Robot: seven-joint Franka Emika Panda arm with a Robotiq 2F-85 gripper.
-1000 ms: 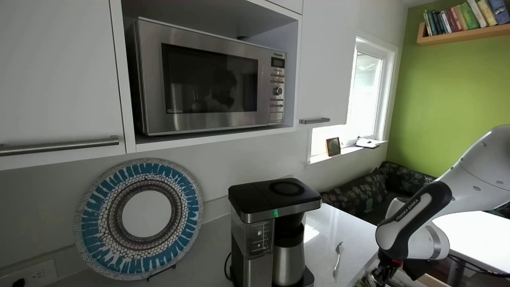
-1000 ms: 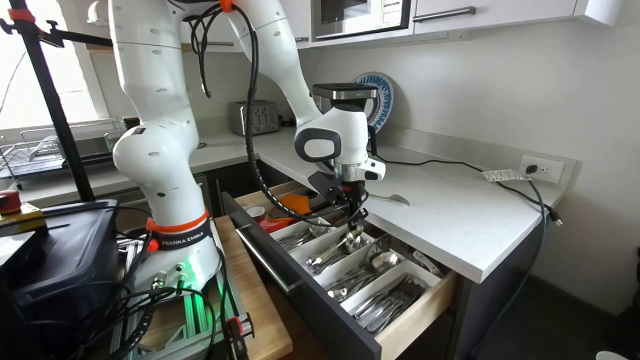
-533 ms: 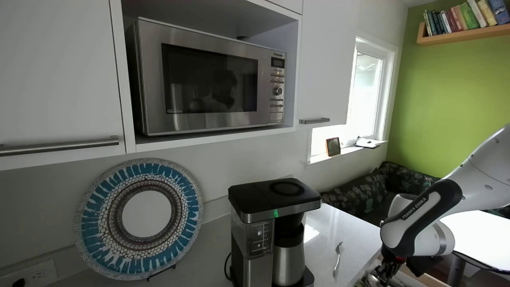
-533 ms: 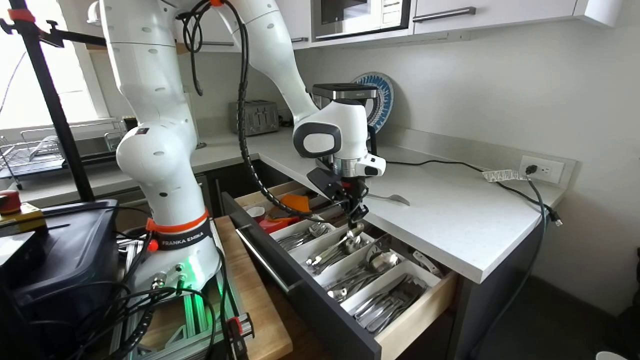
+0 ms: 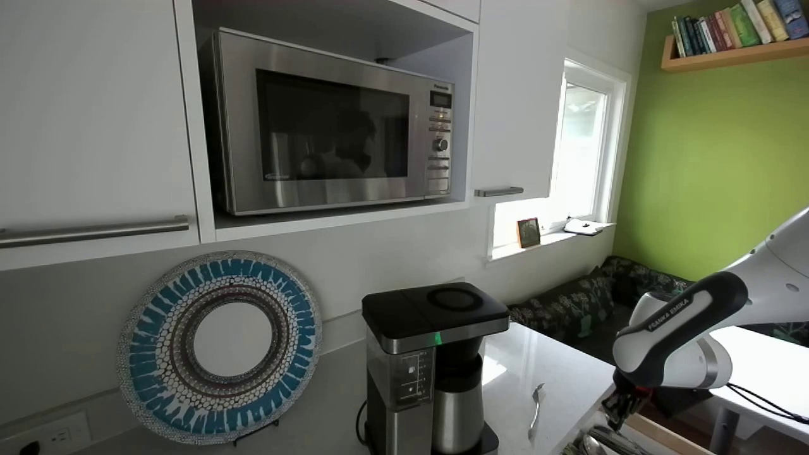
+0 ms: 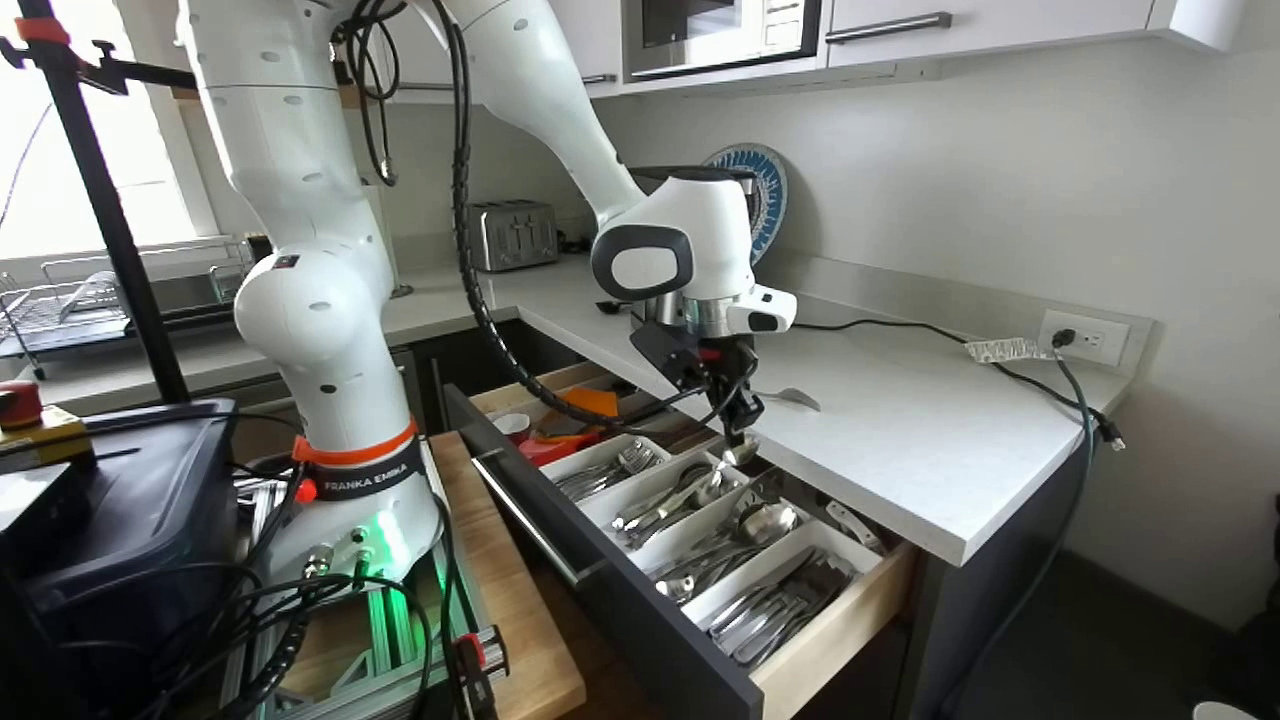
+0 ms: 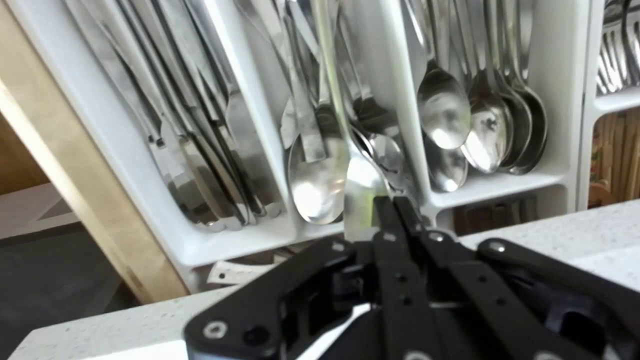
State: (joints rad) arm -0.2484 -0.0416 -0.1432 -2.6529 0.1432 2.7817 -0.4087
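light, stiff and slick, caught at the edge

a broad white speckled stone-like countertop (image 6: 880,430) overhung an open pale wood drawer (image 6: 840,640) with a dark front panel, and in it sat a white divided plastic tray (image 7: 505,194).

above the tray, the black jointed metal gripper (image 7: 393,200) reached down with its 2 fingers drawn nearly together; they appeared clenched on the bowl rim of a long silver metal spoon (image 7: 362,172), though the contact was partly hidden.

the spoon looked light for its length, rigid and hard to break, but its polished, curved bowl seemed likely to slip or swivel in a pinch at the rim. the narrow handle, near its middle, looked the steadier place to take hold.

in the wrist view the spoon lay just left of the fingers, bowl end at their tips, handle running away over the compartment between the long silver metal table knives (image 7: 250,135) and the smaller oval silver metal spoons (image 7: 442,105). in an exterior view the bowl (image 6: 742,452) sat right beneath the fingertips, apparently raised off the pile, near the countertop's edge.
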